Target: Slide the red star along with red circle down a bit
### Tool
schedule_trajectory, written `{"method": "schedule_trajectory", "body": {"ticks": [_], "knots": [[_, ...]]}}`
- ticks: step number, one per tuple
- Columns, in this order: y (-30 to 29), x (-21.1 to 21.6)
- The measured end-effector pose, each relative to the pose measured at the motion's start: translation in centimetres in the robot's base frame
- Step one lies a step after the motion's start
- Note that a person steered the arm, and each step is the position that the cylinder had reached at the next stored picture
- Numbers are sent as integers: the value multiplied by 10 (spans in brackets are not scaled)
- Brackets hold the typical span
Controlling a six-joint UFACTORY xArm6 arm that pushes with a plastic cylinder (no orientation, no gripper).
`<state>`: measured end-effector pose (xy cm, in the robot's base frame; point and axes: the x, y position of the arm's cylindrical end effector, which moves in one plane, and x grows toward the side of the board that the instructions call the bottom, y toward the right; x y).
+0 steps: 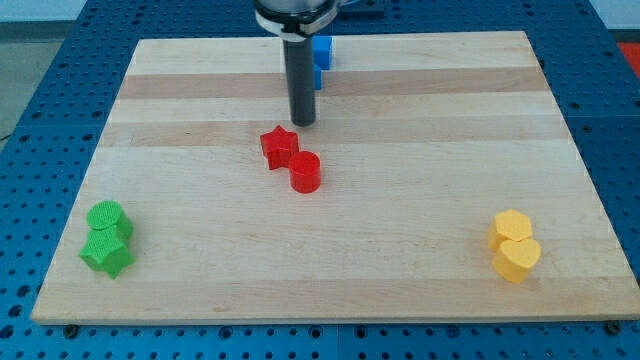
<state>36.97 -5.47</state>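
Note:
The red star (279, 146) lies near the board's middle, a little towards the view's top. The red circle (305, 172) touches it at its lower right. My tip (302, 122) rests on the board just above and slightly right of the red star, a small gap away from it. The dark rod rises straight up from there to the view's top edge.
A blue block (322, 53) sits at the board's top edge, partly hidden behind the rod. A green circle (106, 217) and green star (108, 252) touch at the lower left. Two yellow blocks (512, 228) (516, 259) touch at the lower right. The wooden board (400, 120) sits on a blue perforated table.

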Motion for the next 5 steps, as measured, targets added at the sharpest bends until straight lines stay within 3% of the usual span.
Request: {"method": "schedule_trajectory", "body": {"ticks": [3, 5], "knots": [[-73, 26], [-83, 45]]}}
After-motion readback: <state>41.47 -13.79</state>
